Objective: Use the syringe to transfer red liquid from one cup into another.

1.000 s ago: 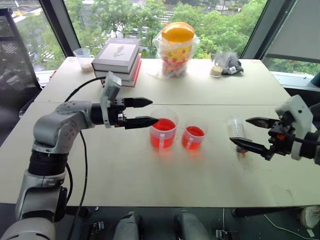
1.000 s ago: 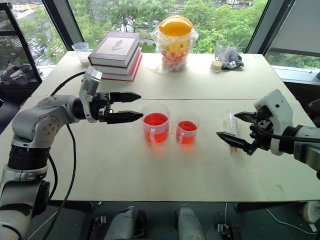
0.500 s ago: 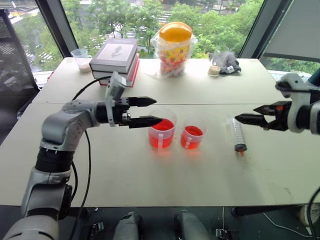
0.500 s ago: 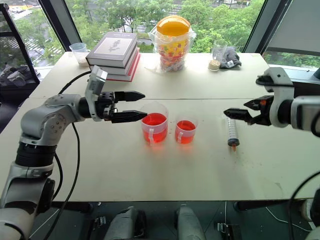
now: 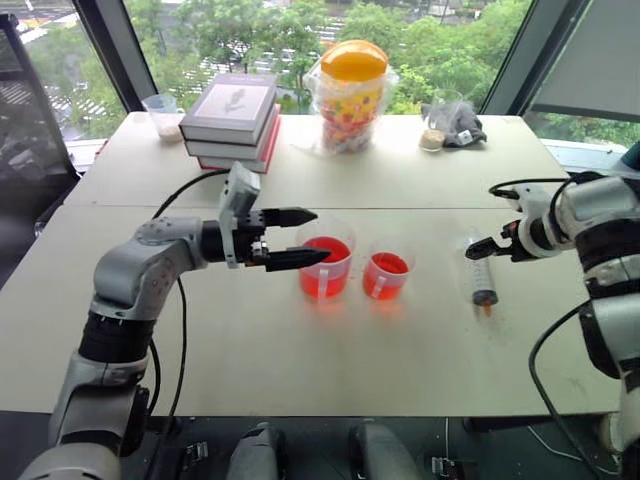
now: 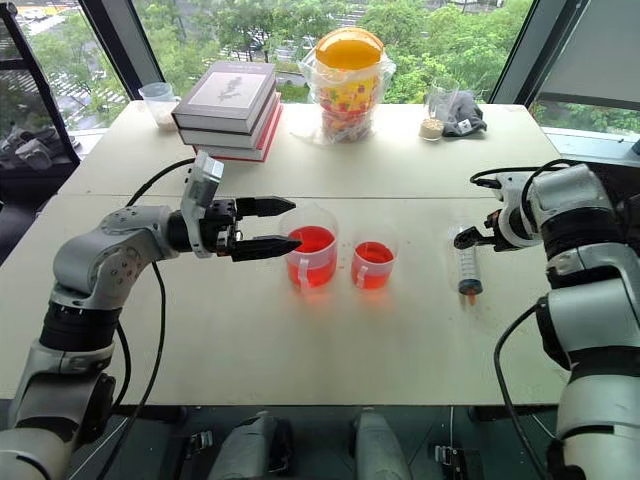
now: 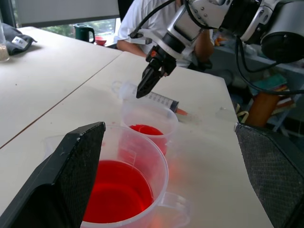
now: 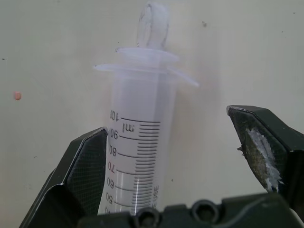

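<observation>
The syringe (image 5: pixel 481 268) lies flat on the pale table (image 5: pixel 300 350), to the right of both cups, with its long axis running from the far side of the table toward the near edge. Its short orange-red tip (image 5: pixel 485 300) points toward the near edge, and its white plunger end (image 8: pixel 153 21) lies at the far end. The right gripper (image 5: pixel 478 249) is lowered over the far part of the barrel with its fingers spread wide and grasping nothing; in the right wrist view one finger (image 8: pixel 83 166) lies close beside the printed scale and the other (image 8: pixel 266 147) stands clear of the barrel on its other side. The taller cup (image 5: pixel 325 266) and the shorter cup (image 5: pixel 386 274) stand upright just beside each other near the table's middle, the taller one on the left, each holding red liquid (image 7: pixel 116 197). The left gripper (image 5: pixel 308 237) points level toward the right, its fingers parted and empty, with the tips at the taller cup's left rim; whether they touch it cannot be told. A stack of books (image 5: pixel 230 120), a bagged jar with a yellow lid (image 5: pixel 352 95) and a small cup (image 5: pixel 164 117) sit along the far side of the table.
</observation>
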`<state>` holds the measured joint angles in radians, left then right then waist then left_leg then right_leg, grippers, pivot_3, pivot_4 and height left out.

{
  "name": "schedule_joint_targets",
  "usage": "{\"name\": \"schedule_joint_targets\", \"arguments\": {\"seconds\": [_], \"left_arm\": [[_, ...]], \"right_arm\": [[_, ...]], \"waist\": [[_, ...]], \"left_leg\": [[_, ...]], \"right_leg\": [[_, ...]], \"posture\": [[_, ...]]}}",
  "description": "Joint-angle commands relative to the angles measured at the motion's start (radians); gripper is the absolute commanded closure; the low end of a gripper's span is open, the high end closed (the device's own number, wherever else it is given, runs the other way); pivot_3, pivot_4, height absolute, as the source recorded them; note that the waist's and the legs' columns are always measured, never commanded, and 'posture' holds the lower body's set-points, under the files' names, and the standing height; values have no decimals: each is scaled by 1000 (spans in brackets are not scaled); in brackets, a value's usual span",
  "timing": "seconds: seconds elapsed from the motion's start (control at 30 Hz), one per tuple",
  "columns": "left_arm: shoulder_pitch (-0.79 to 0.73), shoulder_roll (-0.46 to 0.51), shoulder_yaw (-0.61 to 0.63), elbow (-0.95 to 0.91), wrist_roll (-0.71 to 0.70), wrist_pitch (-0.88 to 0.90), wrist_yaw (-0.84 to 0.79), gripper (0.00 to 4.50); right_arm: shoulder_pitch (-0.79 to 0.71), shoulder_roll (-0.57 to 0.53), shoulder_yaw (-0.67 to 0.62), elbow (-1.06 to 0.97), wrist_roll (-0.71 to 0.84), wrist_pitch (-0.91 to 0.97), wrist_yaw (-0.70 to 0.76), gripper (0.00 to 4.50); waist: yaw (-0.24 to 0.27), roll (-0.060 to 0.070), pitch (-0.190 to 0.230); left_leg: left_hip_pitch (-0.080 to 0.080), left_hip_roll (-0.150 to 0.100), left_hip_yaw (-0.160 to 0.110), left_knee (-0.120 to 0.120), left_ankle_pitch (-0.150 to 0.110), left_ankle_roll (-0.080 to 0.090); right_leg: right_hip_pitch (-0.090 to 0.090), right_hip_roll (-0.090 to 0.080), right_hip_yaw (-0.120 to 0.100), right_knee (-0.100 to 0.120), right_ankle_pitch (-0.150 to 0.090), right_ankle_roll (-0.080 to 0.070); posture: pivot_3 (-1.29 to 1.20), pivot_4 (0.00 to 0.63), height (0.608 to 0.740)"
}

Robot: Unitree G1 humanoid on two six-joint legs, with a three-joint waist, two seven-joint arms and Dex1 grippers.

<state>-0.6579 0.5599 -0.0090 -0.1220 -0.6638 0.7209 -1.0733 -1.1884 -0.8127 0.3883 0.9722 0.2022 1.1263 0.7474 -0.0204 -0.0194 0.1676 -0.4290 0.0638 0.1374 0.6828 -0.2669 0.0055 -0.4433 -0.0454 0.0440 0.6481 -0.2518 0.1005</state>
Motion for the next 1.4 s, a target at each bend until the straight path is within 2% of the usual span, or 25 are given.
{"name": "schedule_joint_targets", "arguments": {"seconds": [0.03, 0.2, 0.3, 0.43, 0.47, 0.6, 0.7, 0.8, 0.87, 0.97, 1.0, 1.13, 1.3, 1.4], "left_arm": [[22, 17, 51, -71, -30, 9, 32, 0], [46, 22, 66, -106, -49, 25, 60, 0], [52, 33, 62, -113, -51, 23, 60, 0], [46, 37, 61, -105, -50, 18, 61, 0], [42, 35, 58, -104, -50, 18, 63, 0], [38, 47, 59, -96, -45, 5, 45, 0], [-10, 36, 51, -56, -28, -1, 54, 0], [-38, 57, 62, -16, -34, -3, 27, 0], [-70, 67, 56, 37, -22, -21, 0, 0], [-170, 52, 38, 167, 17, -71, -32, 0], [-203, 45, 38, 211, 24, -82, -42, 0], [-297, 41, 25, 359, 72, -145, -112, 0], [-384, 44, 34, 464, 108, -187, -160, 0], [-410, 46, 39, 491, 119, -193, -176, 0]], "right_arm": [[-59, 30, 12, 117, -97, -101, 60, 82], [-83, 79, 12, 211, -182, -162, 110, 82], [-80, 111, 25, 230, -232, -170, 160, 989], [-84, 138, 12, 222, -266, -150, 200, 2947], [-90, 140, 3, 222, -271, -141, 201, 3107], [-114, 137, -34, 202, -281, -95, 185, 3107], [-175, 74, -172, 151, -234, -60, 76, 3107], [-183, 49, -286, -22, -183, -14, 33, 3107], [-130, 58, -403, -263, -117, -10, 1, 3107], [-85, 181, -684, -630, 25, 74, -111, 3107], [-64, 232, -740, -732, 65, 70, -137, 3107], [64, 460, -846, -1066, 241, -67, -169, 3107], [291, 654, -752, -1255, 330, -256, -161, 3107], [390, 701, -697, -1272, 342, -354, -153, 3107]], "waist": [[0, 0, 0], [0, 0, 0], [0, 0, 0], [-1, 0, 0], [-1, 0, 0], [-1, 0, 0], [0, 1, 0], [2, 2, 1], [0, 2, 1], [-2, 2, 1], [-3, 2, 1], [3, 2, 0], [8, 2, 1], [6, 2, 1]], "left_leg": [[0, 0, 0, 0, 0, 0], [1, 0, 0, 0, 0, -1], [1, 0, 0, 0, 1, -1], [3, 0, 0, 0, 1, -1], [3, 0, 0, 0, 1, -1], [3, 0, 0, 0, 1, -2], [2, 0, 0, 0, 1, -2], [1, 0, 1, 0, 1, -2], [1, 0, 0, -1, 1, -2], [2, 1, 0, -2, 1, -2], [2, 2, 0, -2, 1, -3], [2, 2, -2, -2, 2, -4], [0, 1, -1, 0, 2, -4], [-1, 0, -2, 1, 2, -4]], "right_leg": [[0, 0, 0, 0, 0, 0], [0, 0, 0, 2, 0, 0], [1, 0, 0, 2, 0, 0], [2, 0, -1, 2, 0, 0], [2, 0, -1, 2, 0, 0], [2, 0, -1, 2, 0, 0], [1, 0, -1, 3, 0, 0], [0, 0, -1, 3, 0, 0], [0, 0, -1, 2, 0, 0], [0, 1, -1, 3, 0, 0], [-1, 2, -1, 3, 0, 0], [0, 2, -3, 4, 0, 0], [1, 0, -4, 3, 0, 0], [1, 0, -5, 2, 0, 0]], "posture": [[0, 150, 740], [0, 150, 740], [0, 150, 740], [0, 150, 740], [0, 150, 740], [0, 150, 740], [0, 150, 740], [0, 150, 740], [0, 150, 740], [0, 150, 740], [0, 150, 740], [0, 150, 740], [0, 150, 740], [0, 150, 740]]}}
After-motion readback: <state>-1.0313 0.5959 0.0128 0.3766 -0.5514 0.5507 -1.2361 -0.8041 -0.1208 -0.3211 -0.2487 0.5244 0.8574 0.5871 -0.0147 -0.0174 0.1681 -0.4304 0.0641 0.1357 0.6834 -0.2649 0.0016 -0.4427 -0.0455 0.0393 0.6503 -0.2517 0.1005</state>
